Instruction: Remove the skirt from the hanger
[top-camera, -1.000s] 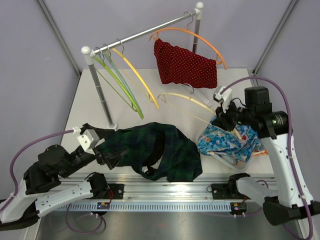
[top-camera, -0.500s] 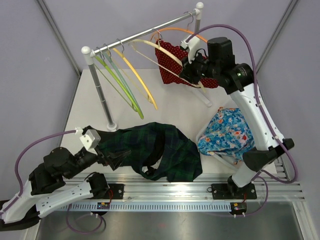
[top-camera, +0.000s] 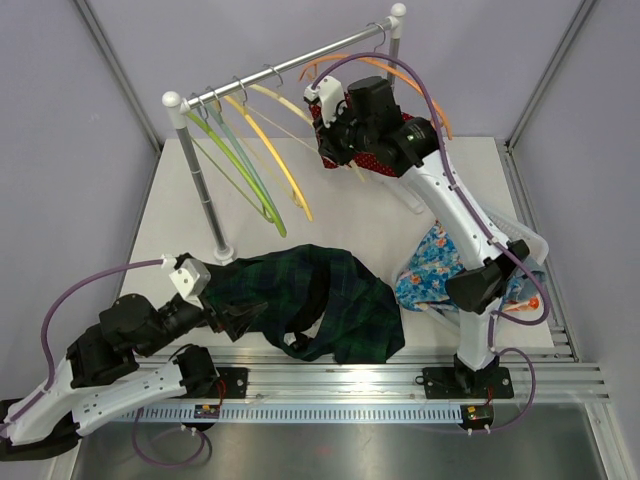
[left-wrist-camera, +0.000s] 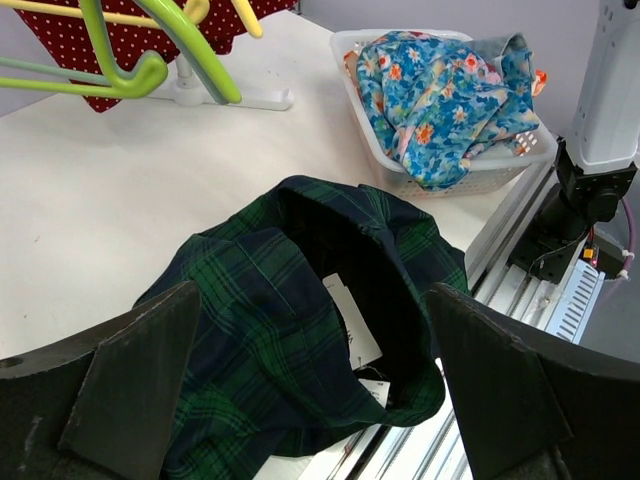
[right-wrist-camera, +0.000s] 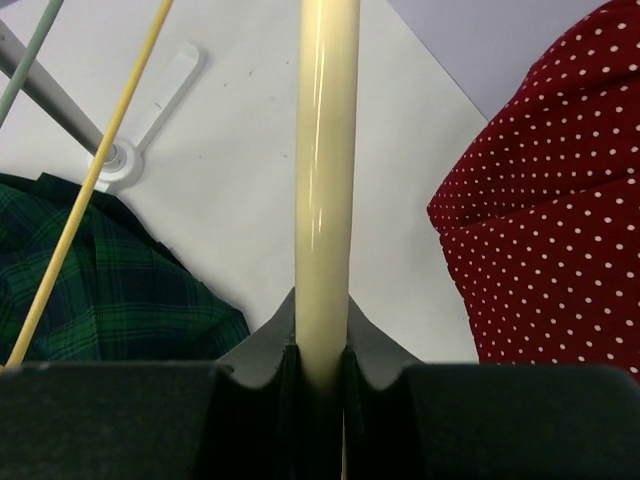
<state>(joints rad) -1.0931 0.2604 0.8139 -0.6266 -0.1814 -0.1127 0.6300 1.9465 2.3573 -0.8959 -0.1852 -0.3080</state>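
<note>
A dark green plaid skirt (top-camera: 325, 300) lies crumpled on the table near the front edge, off any hanger; its white label shows in the left wrist view (left-wrist-camera: 250, 330). My left gripper (top-camera: 232, 315) hovers open just left of it, fingers wide apart over the cloth (left-wrist-camera: 312, 300). My right gripper (top-camera: 335, 140) is up by the rail, shut on a bare cream hanger (top-camera: 290, 100), its bar clamped between the jaws (right-wrist-camera: 326, 180). A red polka-dot skirt (top-camera: 385, 162) hangs on an orange hanger (top-camera: 420, 85), partly behind the right arm.
A metal rail (top-camera: 290, 65) on two posts carries green hangers (top-camera: 230, 160) and a yellow one (top-camera: 275, 165). A white basket (left-wrist-camera: 350, 45) holding blue floral cloth (top-camera: 445, 270) sits at the right. The rail's foot (top-camera: 222, 250) stands behind the plaid skirt.
My right arm has carried the cream hanger from above the basket up and left to the rail, in front of the red skirt. The left arm has barely shifted.
</note>
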